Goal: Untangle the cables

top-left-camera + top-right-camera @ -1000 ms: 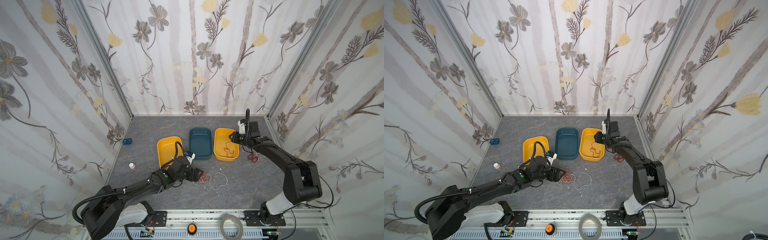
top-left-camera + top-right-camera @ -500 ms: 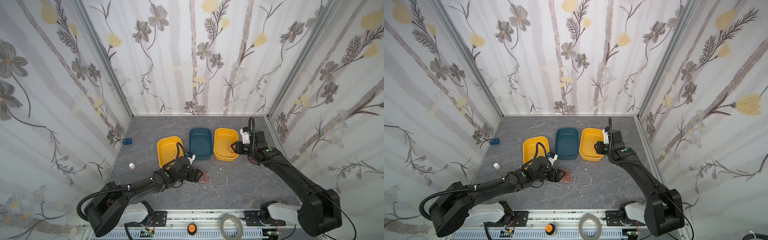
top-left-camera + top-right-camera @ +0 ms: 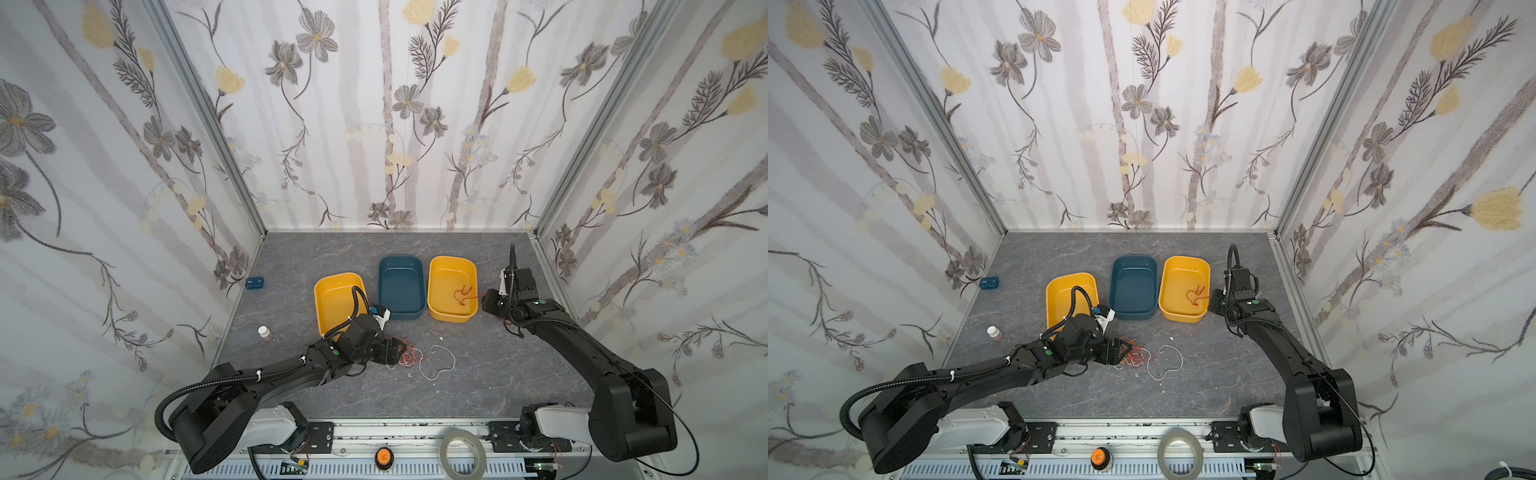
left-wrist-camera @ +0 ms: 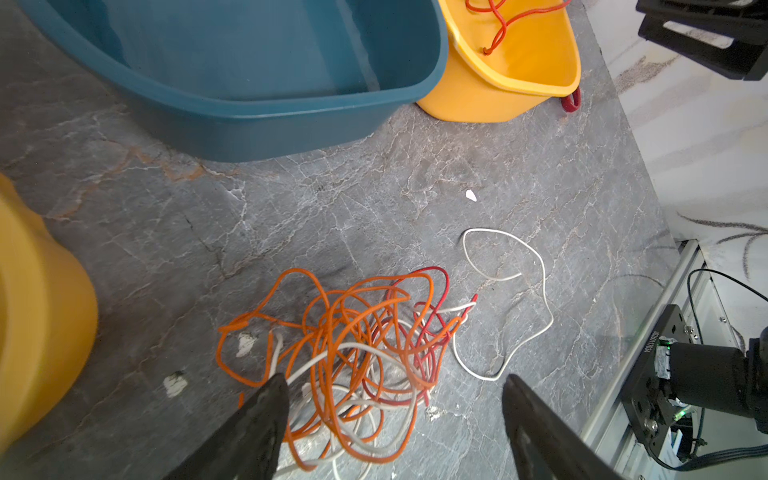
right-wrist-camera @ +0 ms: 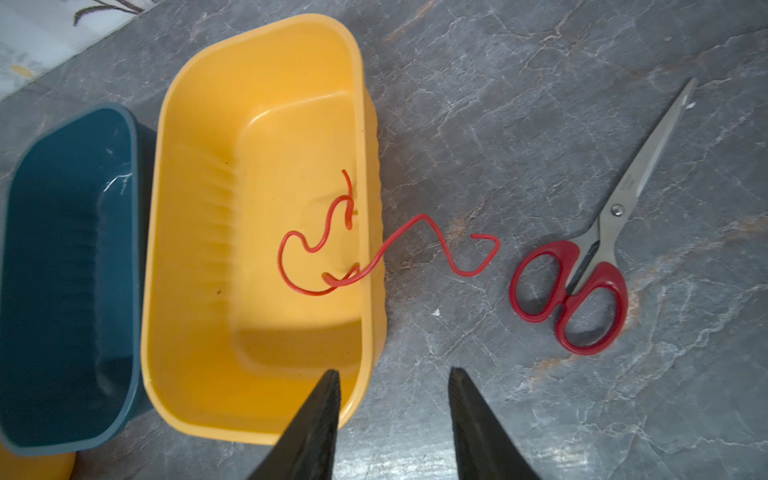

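The cables are in two places. A tangle of orange, red and white cables (image 4: 353, 340) lies on the table in both top views (image 3: 409, 357) (image 3: 1136, 357), and a white strand (image 4: 511, 299) loops out of it. My left gripper (image 4: 392, 378) (image 3: 401, 347) is open just above the tangle, fingers either side, touching nothing. A single red cable (image 5: 332, 245) (image 3: 463, 295) lies in the right yellow tray (image 5: 257, 428), one end hanging out over the rim. My right gripper (image 5: 395, 370) (image 3: 486, 301) is open and empty by that tray's corner.
A teal tray (image 3: 401, 259) stands between the right yellow tray and a left yellow tray (image 3: 332, 278). Red-handled scissors (image 5: 582, 282) lie right of the trays. A small bottle (image 3: 264, 331) and a blue block (image 3: 254, 283) sit at the left, a tape roll (image 3: 462, 451) on the front rail.
My right gripper has moved from over the right yellow tray to its right side, nearer the front, with its jaws a little wider. The left arm has barely moved.
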